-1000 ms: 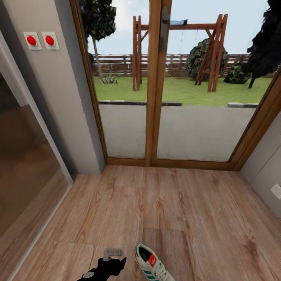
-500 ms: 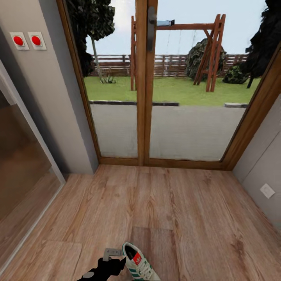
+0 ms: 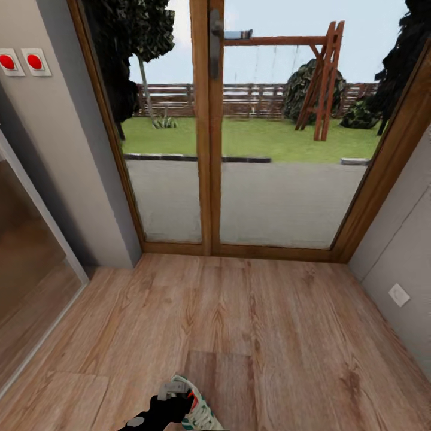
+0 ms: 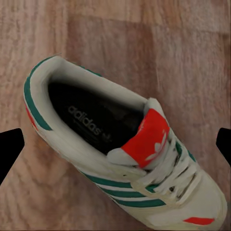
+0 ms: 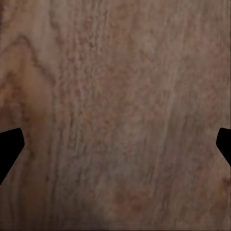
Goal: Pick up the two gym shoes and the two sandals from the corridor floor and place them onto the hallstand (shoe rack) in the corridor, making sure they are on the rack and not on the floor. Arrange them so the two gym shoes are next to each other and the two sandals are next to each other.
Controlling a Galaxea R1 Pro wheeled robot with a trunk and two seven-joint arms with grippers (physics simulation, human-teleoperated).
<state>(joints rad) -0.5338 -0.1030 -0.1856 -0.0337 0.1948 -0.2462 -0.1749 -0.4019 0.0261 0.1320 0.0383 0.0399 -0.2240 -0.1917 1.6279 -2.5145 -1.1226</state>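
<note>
One gym shoe (image 3: 196,412), white with green stripes and a red tongue patch, lies on the corridor floor (image 3: 257,323) at the bottom edge of the head view. My left gripper (image 3: 170,398) hangs right over it. In the left wrist view the gym shoe (image 4: 96,125) lies between the two widely spread fingertips of the left gripper (image 4: 115,149), which is open and holds nothing. My right gripper (image 5: 115,147) is open too, with bare wood planks (image 5: 115,96) beneath it. The sandals and the hallstand are out of view.
A glazed wooden door (image 3: 206,149) closes the corridor's far end. On the left are a grey wall with two red switches (image 3: 21,62) and a dark glass sliding panel (image 3: 30,275). A grey wall with a socket (image 3: 398,294) runs along the right.
The head view has swung to the right, so the door and switches sit further left. The gym shoe was to the right of my left gripper and now lies under it.
</note>
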